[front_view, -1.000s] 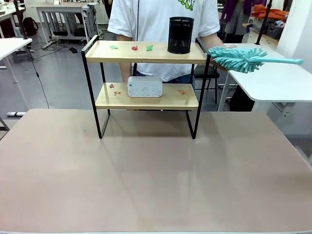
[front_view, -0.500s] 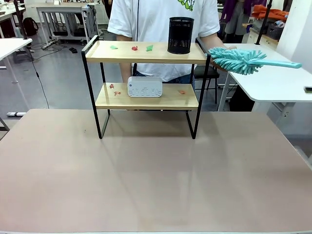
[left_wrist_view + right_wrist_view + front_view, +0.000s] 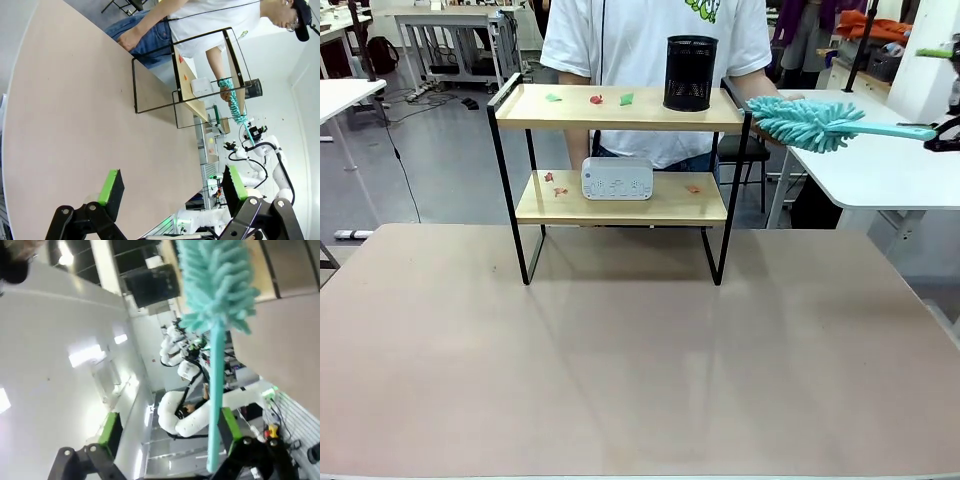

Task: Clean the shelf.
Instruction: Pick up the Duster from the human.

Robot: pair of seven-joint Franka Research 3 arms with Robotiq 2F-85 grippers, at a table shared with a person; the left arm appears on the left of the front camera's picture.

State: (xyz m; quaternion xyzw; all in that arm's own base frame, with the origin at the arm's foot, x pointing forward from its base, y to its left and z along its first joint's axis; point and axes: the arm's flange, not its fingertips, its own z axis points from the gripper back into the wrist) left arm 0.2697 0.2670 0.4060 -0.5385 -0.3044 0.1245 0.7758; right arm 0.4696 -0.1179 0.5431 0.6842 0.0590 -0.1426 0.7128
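- Pincers first: how do they stand?
- The right gripper [image 3: 169, 427] is spread wide and grasps nothing. The teal duster [image 3: 216, 390] runs its handle down between the fingers, closer to one of them. I cannot tell whether a pad touches it. The left gripper [image 3: 172, 190] is released too, empty, above the bare table [image 3: 75, 125].
- Who has the duster, then?
- The person's hand [image 3: 227, 94] holds it at the fluffy end, just beside the shelf's right post, with the handle offered toward the right arm.
- And the shelf?
- The shelf [image 3: 530, 107] stands at the table's far side, in front of the person. Small paper scraps [image 3: 597, 98] lie on the top board near a black mesh cup [image 3: 690, 72]. More scraps lie on the lower board, on either side of a white box [image 3: 617, 178].
- So which step is this?
- Handover, I'd judge, with no sweeping begun. The next move calls for centring the handle between the pads and clamping firmly once the person lets go. After that the head has to be brought over the top board, where the cup will be in the way.
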